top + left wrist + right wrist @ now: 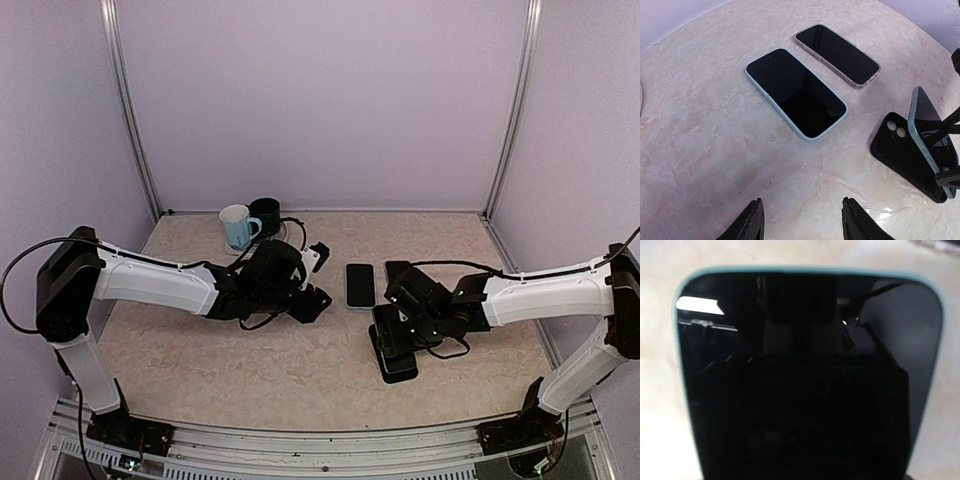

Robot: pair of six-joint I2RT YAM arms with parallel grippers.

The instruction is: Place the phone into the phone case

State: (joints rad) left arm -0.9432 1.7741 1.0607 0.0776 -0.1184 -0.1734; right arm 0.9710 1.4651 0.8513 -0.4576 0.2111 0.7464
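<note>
My right gripper (400,328) is shut on a teal-edged phone (805,375), whose dark screen fills the right wrist view and hides the fingers. In the left wrist view this phone (929,137) is held tilted over a black phone case (905,155), which lies flat with its camera cut-out showing. The case (397,362) lies just in front of the right gripper. My left gripper (802,202) is open and empty, low over bare table left of the phones; it also shows in the top view (317,277).
A second phone with a light blue edge (795,92) lies flat face up at mid table (360,285). A phone in a clear case (837,54) lies to the right of it. A white mug (236,226) and a dark mug (266,213) stand at the back left.
</note>
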